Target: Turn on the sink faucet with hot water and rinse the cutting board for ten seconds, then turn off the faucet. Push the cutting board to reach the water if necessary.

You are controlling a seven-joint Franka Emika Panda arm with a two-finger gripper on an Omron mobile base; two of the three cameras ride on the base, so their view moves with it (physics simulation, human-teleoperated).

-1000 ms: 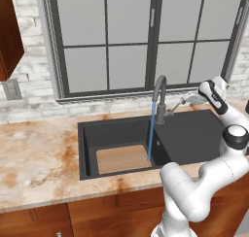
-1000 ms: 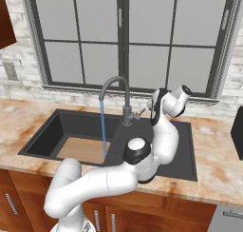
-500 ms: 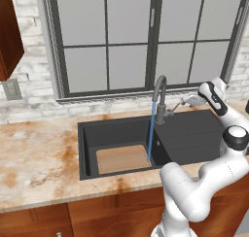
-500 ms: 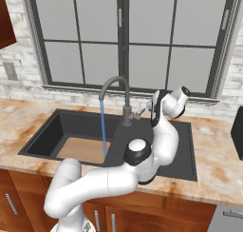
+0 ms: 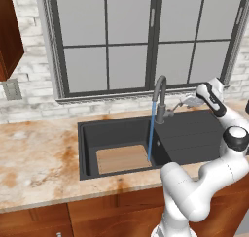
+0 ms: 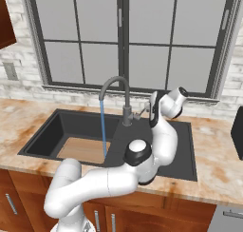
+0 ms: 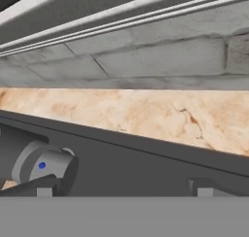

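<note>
Your claw (image 5: 184, 102) hangs open just at 3 o'clock of the faucet (image 5: 159, 96); water (image 5: 151, 132) falls onto the cutting board (image 5: 122, 158) in the sink (image 5: 87, 148).

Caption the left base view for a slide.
Water runs from the sink faucet onto the cutting board while the open gripper hovers beside the handle.

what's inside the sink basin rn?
The cutting board lies flat on the floor of the sink, with the water landing at its right edge. The basin floor under the board is covered.
</note>
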